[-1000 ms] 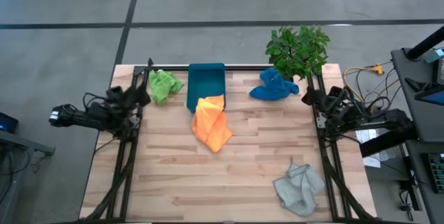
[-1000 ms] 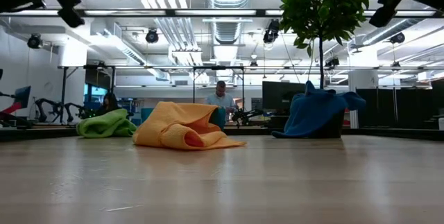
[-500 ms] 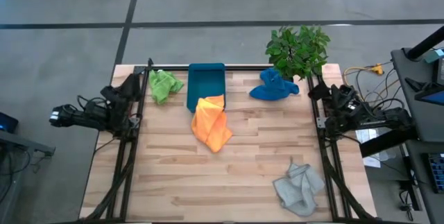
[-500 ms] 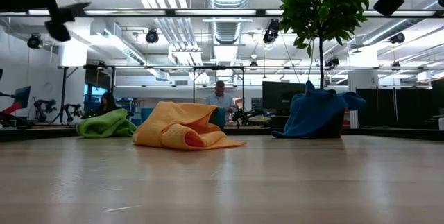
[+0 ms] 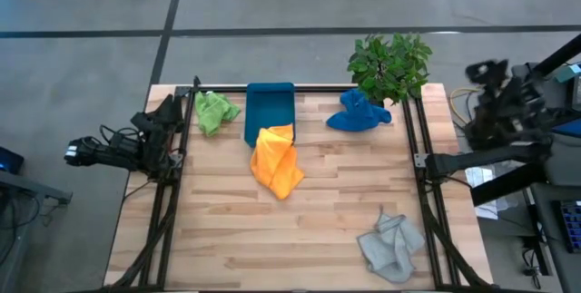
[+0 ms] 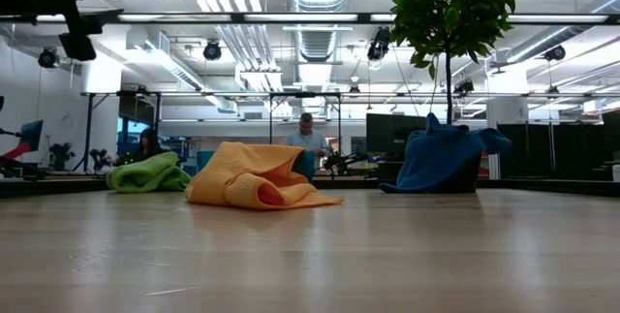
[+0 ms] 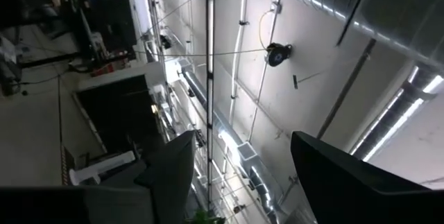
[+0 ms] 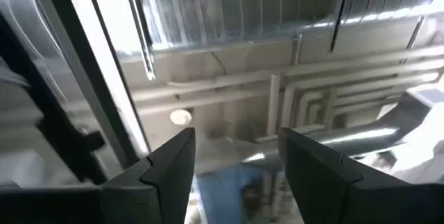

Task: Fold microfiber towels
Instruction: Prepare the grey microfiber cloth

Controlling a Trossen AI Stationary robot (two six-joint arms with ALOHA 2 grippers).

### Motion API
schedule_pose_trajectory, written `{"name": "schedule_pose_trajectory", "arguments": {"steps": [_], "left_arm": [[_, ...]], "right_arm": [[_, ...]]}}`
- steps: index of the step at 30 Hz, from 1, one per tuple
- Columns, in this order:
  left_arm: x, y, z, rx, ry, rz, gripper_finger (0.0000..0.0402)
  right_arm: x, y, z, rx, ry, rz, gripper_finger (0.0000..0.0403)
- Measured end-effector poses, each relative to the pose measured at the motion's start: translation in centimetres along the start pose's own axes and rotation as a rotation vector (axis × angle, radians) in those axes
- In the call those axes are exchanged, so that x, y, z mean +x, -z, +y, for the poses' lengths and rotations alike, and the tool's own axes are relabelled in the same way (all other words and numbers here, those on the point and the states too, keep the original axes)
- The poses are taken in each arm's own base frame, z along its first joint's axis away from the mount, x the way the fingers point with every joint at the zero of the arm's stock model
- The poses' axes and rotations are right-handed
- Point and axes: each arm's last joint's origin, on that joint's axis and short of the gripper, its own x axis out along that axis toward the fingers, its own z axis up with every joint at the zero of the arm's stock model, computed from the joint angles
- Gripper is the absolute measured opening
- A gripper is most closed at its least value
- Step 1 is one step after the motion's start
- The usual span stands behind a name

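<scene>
Four crumpled microfiber towels lie on the wooden table. The orange towel (image 5: 275, 159) sits mid-table, its far end over the near rim of the teal tray (image 5: 270, 102). A green towel (image 5: 214, 110) is at the far left, a blue towel (image 5: 357, 112) at the far right and a grey towel (image 5: 390, 246) at the near right. My left gripper (image 7: 239, 161) stands open at the table's left edge (image 5: 171, 112), tipped upward at the ceiling. My right gripper (image 8: 239, 154) is open too, raised high beyond the table's right edge (image 5: 490, 80). Neither touches anything.
A potted plant (image 5: 390, 62) stands at the far right corner, just behind the blue towel. Dark arm frames run along the left (image 5: 163, 211) and right (image 5: 427, 211) table edges. Cables lie off the right side. A person (image 6: 310, 137) sits in the room beyond.
My right arm has swung up from the table's right edge, rising high and going a little farther right, and its gripper has tipped to point upward. My left gripper has rolled and tipped at the left edge without leaving its place. The towels have not moved.
</scene>
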Motion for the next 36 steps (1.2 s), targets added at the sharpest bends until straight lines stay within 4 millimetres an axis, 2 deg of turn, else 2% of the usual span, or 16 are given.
{"name": "schedule_pose_trajectory", "arguments": {"steps": [4, 7, 9, 12, 17, 20, 24, 27, 32, 36], "left_arm": [[0.0, 0.0, -0.1, -0.021, 0.034, 0.009, 0.0226], [0.1, -0.5, -0.8, -0.067, 0.125, 0.016, 0.0226], [0.6, -0.9, -2.1, -0.053, 0.213, 0.026, 0.0226], [1.6, -1.9, -5.0, -0.017, 0.369, 0.026, 0.0226], [4.6, -3.2, -11.7, 0.163, 0.606, 0.016, 0.0226], [6.7, -3.4, -15.6, 0.292, 0.647, 0.002, 0.0226], [9.0, -3.6, -19.4, 0.339, 0.656, -0.031, 0.0226], [10.1, -3.0, -21.1, 0.456, 0.639, 0.084, 0.0226], [11.4, -1.2, -22.3, 0.646, 0.557, 0.441, 0.0226], [12.3, 0.6, -23.0, 0.801, 0.493, 0.661, 0.0226]], "right_arm": [[3.8, -1.2, 0.5, -0.119, -0.002, 0.156, 0.0201], [5.4, -1.7, 0.8, -0.149, -0.005, 0.324, 0.0201], [6.1, -1.8, 0.9, -0.143, -0.002, 0.416, 0.0201], [6.7, -1.6, 1.0, -0.120, 0.005, 0.499, 0.0201], [7.0, -1.2, 1.0, -0.116, 0.008, 0.532, 0.0201], [7.0, -1.0, 0.9, -0.127, 0.011, 0.537, 0.0201], [6.8, -0.8, 0.9, -0.112, 0.038, 0.548, 0.0201], [6.7, -0.6, 0.8, -0.087, 0.046, 0.562, 0.0201], [6.4, -0.1, 0.8, -0.052, 0.060, 0.603, 0.0201], [6.1, 0.4, 0.7, -0.022, 0.076, 0.656, 0.0201]]}}
